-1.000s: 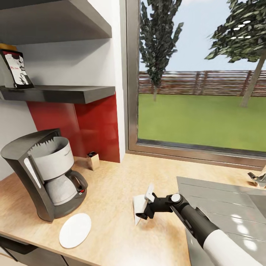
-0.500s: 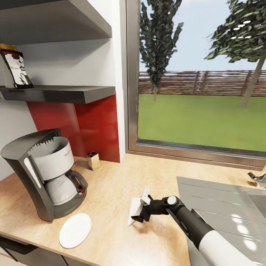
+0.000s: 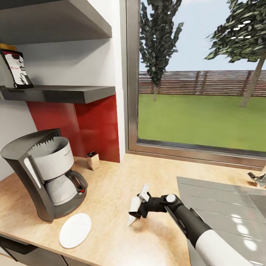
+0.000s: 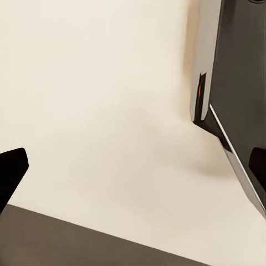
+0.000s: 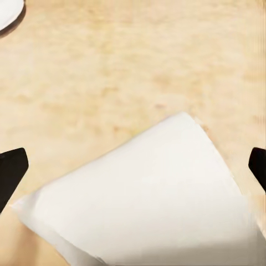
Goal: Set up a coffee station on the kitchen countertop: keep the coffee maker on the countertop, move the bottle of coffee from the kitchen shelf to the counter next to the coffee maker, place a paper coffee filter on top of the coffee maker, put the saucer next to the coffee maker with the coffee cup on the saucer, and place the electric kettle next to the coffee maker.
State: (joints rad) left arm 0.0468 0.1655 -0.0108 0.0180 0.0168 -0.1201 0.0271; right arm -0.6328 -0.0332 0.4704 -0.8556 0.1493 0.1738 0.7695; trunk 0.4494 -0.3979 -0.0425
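The paper coffee filter (image 3: pixel 134 209) is pinched in the right gripper (image 3: pixel 140 207), its pointed end hanging down toward the kitchen countertop (image 3: pixel 111 192); whether the tip touches the wood cannot be told. In the right wrist view the white cone (image 5: pixel 149 205) spreads wide between the two dark fingertips (image 5: pixel 11 169) over bare beige worktop.

To the gripper's left, lower and near the counter's front edge, lies the saucer (image 3: pixel 75 229), flat and apart from the filter; a sliver of it (image 5: pixel 8 14) sits at a corner of the right wrist view. Just beyond the saucer stands the coffee maker (image 3: pixel 44 173), carafe in place, its white basket open at the top. Behind the machine a small wooden box (image 3: pixel 92 160) sits against the red backsplash (image 3: pixel 88 125). Above, the kitchen shelf (image 3: pixel 62 93) carries a dark packet with a white label (image 3: pixel 15 69). To the gripper's right lies the grey sink drainboard (image 3: pixel 221 203), and beyond it the window (image 3: pixel 199 74).

The left gripper's fingertips (image 4: pixel 11 166) sit wide apart before a pale wall, nothing between them.
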